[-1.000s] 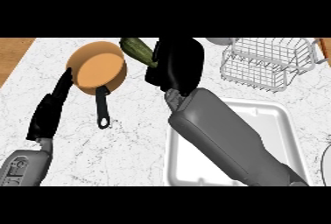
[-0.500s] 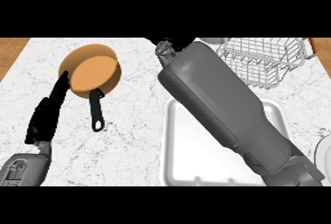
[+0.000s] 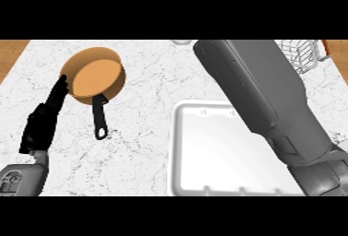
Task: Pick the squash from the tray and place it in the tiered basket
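Left robot hand (image 3: pixel 42 120) is resting at 9 o'clock, fingers straight, beside the pan (image 3: pixel 95 77); right forearm (image 3: pixel 262 99) is crossing the tray (image 3: pixel 204 161), its robot hand unseen.

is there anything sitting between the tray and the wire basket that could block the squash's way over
Nothing visible does, but the right forearm covers most of the counter between the tray and the basket. The squash and right robot hand are out of view.

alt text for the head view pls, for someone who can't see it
A grey right forearm stretches up across a white tray toward a wire basket; its hand is out of view. The left hand rests open beside an orange pan.
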